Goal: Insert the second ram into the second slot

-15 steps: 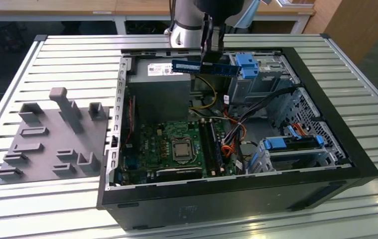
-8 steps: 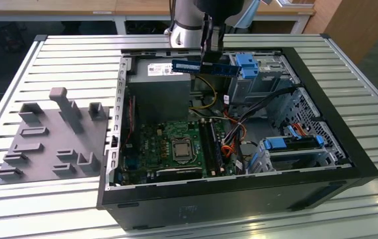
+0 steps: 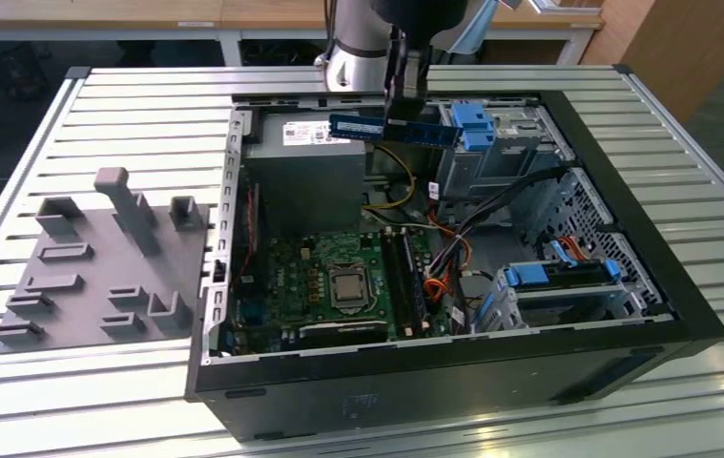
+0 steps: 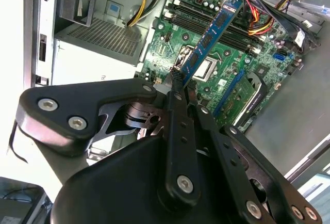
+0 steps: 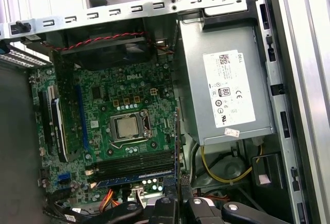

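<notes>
Blue RAM stick [image 3: 390,129] clenched in hand [image 3: 399,113], held level in air above open PC case [image 3: 667,296], by grey power supply [image 3: 304,181] & well above green board [image 3: 317,277]. In second wrist view stick juts from fingertips [image 4: 176,87] across board, w/ black slots [image 4: 193,11] beyond. Case sits on slatted worktop [image 3: 145,105]; grey holder plate [image 3: 82,286] at exterior view's left

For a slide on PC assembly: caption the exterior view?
Gripper holds the second ram above the open computer case, not yet in the motherboard.
</notes>
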You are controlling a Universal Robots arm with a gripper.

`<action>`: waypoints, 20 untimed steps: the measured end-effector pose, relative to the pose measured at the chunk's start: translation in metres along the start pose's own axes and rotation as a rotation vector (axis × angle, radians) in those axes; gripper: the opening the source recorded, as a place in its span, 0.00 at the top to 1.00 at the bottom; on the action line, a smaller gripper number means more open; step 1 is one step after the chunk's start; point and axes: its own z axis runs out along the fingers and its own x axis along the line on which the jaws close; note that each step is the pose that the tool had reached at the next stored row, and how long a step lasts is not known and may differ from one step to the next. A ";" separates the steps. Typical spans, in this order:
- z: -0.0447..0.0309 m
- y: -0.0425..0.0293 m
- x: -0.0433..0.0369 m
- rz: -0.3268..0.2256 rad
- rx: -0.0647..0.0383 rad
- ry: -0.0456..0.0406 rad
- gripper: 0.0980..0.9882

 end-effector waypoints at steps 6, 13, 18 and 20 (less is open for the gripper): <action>0.0000 0.0000 0.0000 0.007 0.000 -0.0002 0.95; 0.0000 0.0000 0.0000 0.017 0.000 -0.0006 0.95; 0.0000 0.0000 0.0000 0.024 0.000 -0.0009 0.95; 0.0000 0.0000 0.0000 0.027 0.000 -0.0010 0.95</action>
